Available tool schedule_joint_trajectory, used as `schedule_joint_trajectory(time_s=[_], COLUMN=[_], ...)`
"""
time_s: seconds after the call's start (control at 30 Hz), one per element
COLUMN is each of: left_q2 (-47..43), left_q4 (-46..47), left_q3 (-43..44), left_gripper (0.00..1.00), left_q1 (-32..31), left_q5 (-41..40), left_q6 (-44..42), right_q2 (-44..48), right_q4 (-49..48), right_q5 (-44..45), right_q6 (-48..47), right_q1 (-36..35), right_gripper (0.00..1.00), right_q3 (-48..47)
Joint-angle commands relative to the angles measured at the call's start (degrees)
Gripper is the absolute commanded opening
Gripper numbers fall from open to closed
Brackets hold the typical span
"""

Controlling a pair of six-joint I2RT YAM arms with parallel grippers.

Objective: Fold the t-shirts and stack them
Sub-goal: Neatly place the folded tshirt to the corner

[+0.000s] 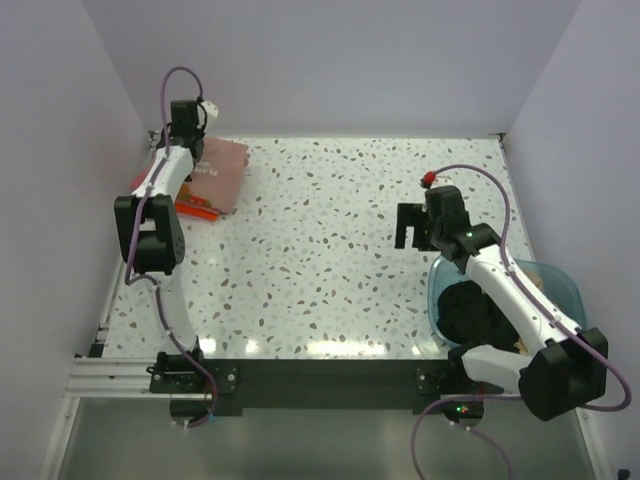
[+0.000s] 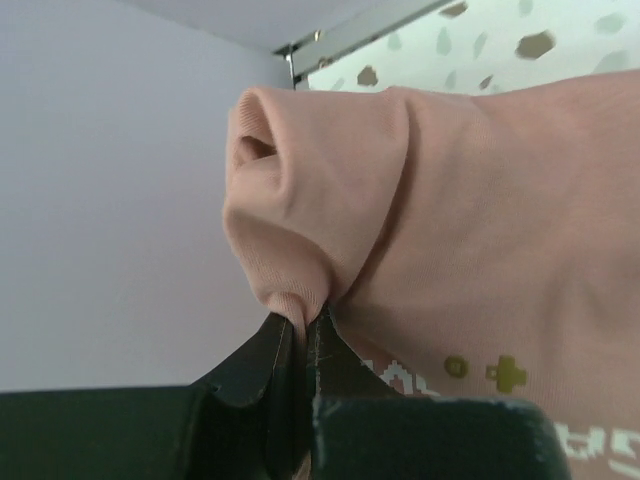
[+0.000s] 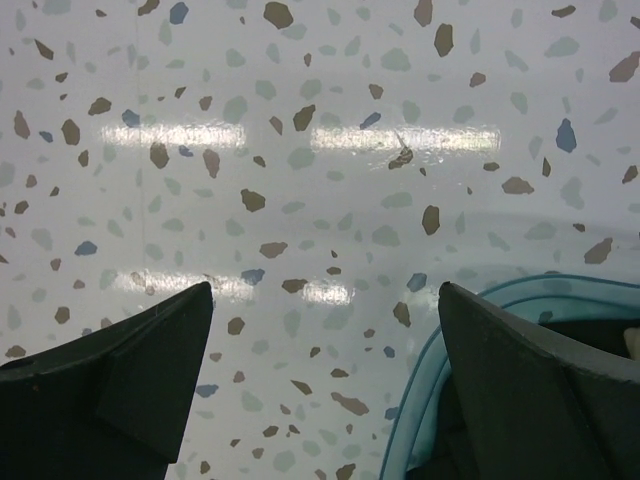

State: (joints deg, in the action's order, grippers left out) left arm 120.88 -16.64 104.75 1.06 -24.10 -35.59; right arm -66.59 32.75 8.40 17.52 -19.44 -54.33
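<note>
Nearest the arm bases, on the right, a see-through blue tub [image 1: 555, 275] sits at the table's edge, partly covered by the right arm. A black shirt [image 1: 470, 308] lies bunched inside it. A scrap of tan cloth [image 1: 522, 347] shows beside that, too little to tell its shape.

The right gripper [image 3: 325, 288] hangs over bare table [image 1: 330, 250] just beyond the tub, its fingers spread wide and holding nothing. Its wrist camera catches only a corner of the tub rim.

The table is glossy white, speckled with brown, grey and blue chips, and has bright streaks of reflected light. Plain pale walls [image 1: 330, 60] close it in on three sides.

In the far left corner the pink shirt [image 1: 222, 168] lies folded on top of a small pile. An orange shirt [image 1: 198, 210] peeks out beneath it, and the left arm hides much of the pile. The left gripper [image 2: 305, 325] is closed tight, pinching a rolled fold at the pink shirt's edge.

On the pink cloth are two small olive marks, a ring and a cross, and blocky white print that is cut off by the frame and cannot be read.
</note>
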Motion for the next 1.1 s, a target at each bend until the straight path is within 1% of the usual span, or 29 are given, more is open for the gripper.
schedule_joint_trajectory(time_s=[0.0,0.13,0.27,0.33,0.37,0.4,0.43,0.47,0.53,0.6,0.63,0.7,0.73,0.8,0.83,0.87,0.93,0.97,1.0,1.03,1.07], left_q2=[2.1,4.4,6.2,6.6,6.6,5.9,5.5,5.2,3.8,1.7,1.0,-1.5,-2.5,-5.9,-7.0,-8.3,-12.8,-14.9,-19.4,-21.9,-24.7], left_q4=[4.3,4.9,6.2,5.9,5.1,5.1,5.3,5.8,6.2,4.3,2.1,-1.0,-4.2,-7.2,-10.6,-12.4,-15.9,-17.4,-17.6,-17.2,-16.3], left_q3=[4.4,4.8,5.6,6.3,6.3,6.0,5.6,5.4,6.0,7.6,10.0,13.1,16.2,18.2,19.3,19.5,16.8,14.3,11.3,4.0,-0.4], left_gripper=[0.00,0.00,0.01,0.21,0.38,0.53,0.69,0.99,1.00,1.00,1.00,1.00,1.00,1.00,1.00,1.00,1.00,1.00,1.00,1.00,1.00], left_q1=[4.5,7.0,8.8,9.8,10.1,10.5,10.5,10.5,10.5,10.4,10.4,10.1,9.9,9.1,8.5,8.0,6.5,6.2,4.8,3.5,1.9], left_q5=[0.3,0.8,0.4,0.7,2.3,2.6,2.5,1.6,0.7,1.1,2.1,3.9,5.2,6.6,6.7,7.5,10.4,14.7,17.0,17.8,16.3], left_q6=[1.2,1.7,4.3,5.7,6.5,6.8,7.1,7.6,8.7,12.3,13.7,18.8,23.2,28.4,31.3,38.0,44.4,50.5,52.6,55.7,57.4], right_q2=[-1.3,-3.4,-5.5,-5.9,-5.8,-5.8,-5.6,-5.4,-4.7,-3.9,-3.1,-2.1,-1.2,-0.3,0.0,0.5,0.9,1.2,1.7,2.1,2.3], right_q4=[1.3,2.8,4.3,4.6,4.5,4.6,4.4,4.5,4.8,5.0,5.0,5.0,4.8,4.4,4.2,4.1,3.9,3.6,3.4,2.9,2.8], right_q5=[3.0,3.8,4.0,3.8,3.8,4.1,4.0,4.1,3.8,3.7,3.6,3.3,3.1,2.7,2.5,2.1,1.5,1.4,1.0,0.9,0.6], right_q6=[-0.3,-0.4,-0.4,-0.5,-0.6,-0.5,-0.5,-0.6,-0.6,-0.6,-0.6,-0.2,-0.2,0.1,0.3,0.7,1.0,1.2,1.6,1.7,2.0], right_q1=[0.2,0.1,0.2,0.2,0.2,0.2,0.2,0.2,0.2,0.2,0.2,0.2,0.1,0.2,0.2,0.2,0.2,0.1,0.2,0.2,0.1], right_gripper=[0.99,0.99,0.99,0.99,0.99,0.99,0.99,0.99,0.99,0.99,0.99,0.99,0.99,0.99,0.99,0.99,0.99,0.99,0.99,0.99,0.99], right_q3=[-3.3,-4.6,-6.6,-6.9,-7.1,-7.1,-7.1,-7.3,-7.7,-8.2,-8.3,-9.0,-9.0,-9.0,-9.0,-9.0,-8.7,-8.4,-8.2,-7.9,-7.1])
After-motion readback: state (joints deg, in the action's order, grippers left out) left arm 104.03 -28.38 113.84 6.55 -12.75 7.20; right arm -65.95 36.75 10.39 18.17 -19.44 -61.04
